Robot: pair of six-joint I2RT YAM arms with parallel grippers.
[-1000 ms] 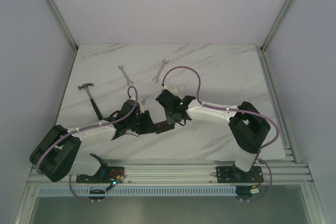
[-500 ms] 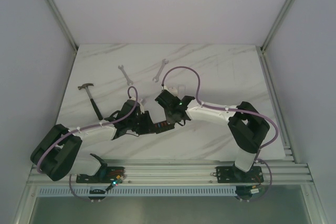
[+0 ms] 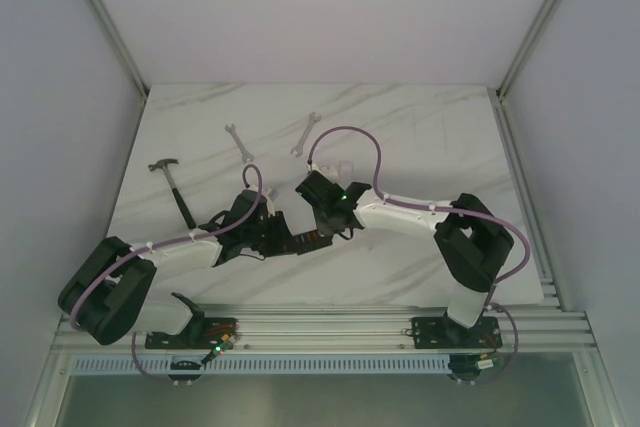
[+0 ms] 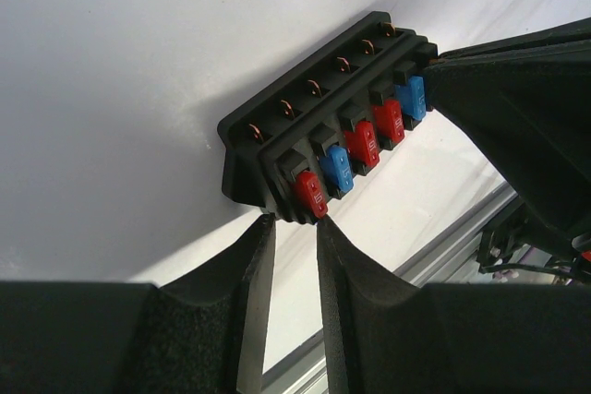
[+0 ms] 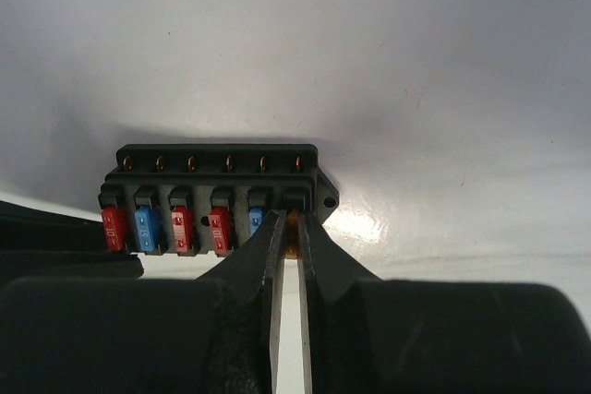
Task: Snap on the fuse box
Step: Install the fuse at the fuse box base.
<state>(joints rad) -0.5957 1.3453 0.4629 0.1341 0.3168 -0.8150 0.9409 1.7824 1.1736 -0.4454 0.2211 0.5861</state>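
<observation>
The fuse box (image 4: 323, 126) is a small black box lying on the white table, with red and blue fuses in five of its slots. My left gripper (image 4: 291, 220) has its tips pinched on the box's near end, by the first red fuse. My right gripper (image 5: 295, 228) is shut on a small orange fuse (image 5: 295, 239), held at the sixth slot at the other end of the fuse box (image 5: 217, 173). In the top view both grippers meet over the fuse box (image 3: 306, 239) at the table's middle front. No cover shows on the box.
A hammer (image 3: 175, 187) lies at the left of the table. Two wrenches (image 3: 238, 142) (image 3: 305, 134) lie behind the arms. The aluminium rail (image 3: 330, 327) runs along the near edge. The right gripper's finger (image 4: 517, 108) fills the right side of the left wrist view.
The left jaws have narrowed slightly. Both arms have held almost the same place over the box.
</observation>
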